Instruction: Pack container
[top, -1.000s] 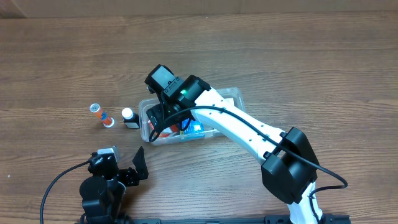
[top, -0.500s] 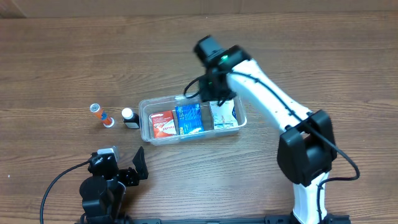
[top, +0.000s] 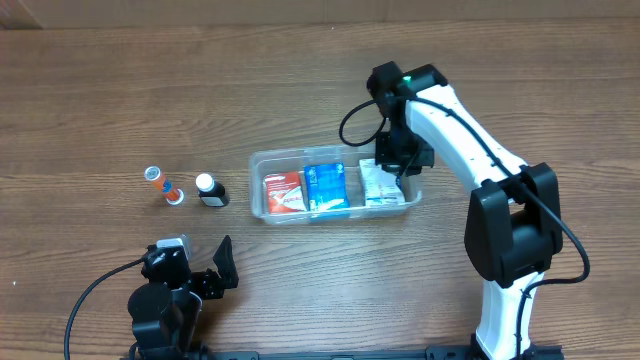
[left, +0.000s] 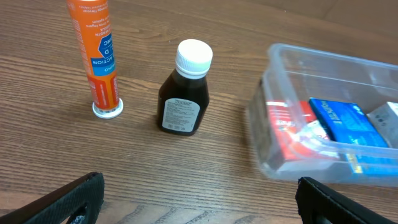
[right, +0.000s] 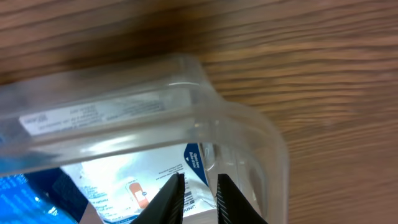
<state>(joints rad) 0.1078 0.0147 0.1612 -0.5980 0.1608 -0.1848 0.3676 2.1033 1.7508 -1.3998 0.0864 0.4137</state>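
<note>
Right gripper (top: 397, 167) inside container (top: 300, 153)

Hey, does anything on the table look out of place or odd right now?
One thing: the orange cylindrical tube left of the clear plastic rectangular container stands upside down on its white cap. The dark brown bottle beside it is upright, and nothing is spilled.

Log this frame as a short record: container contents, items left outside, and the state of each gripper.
container: clear, mid-table
inside: red box, blue box, white box, side by side
outside: orange tube upside down on its cap and dark bottle upright, left of the container
left gripper: open, empty, facing the bottle
right gripper: jaws nearly closed, inside the container near its right end wall
</note>
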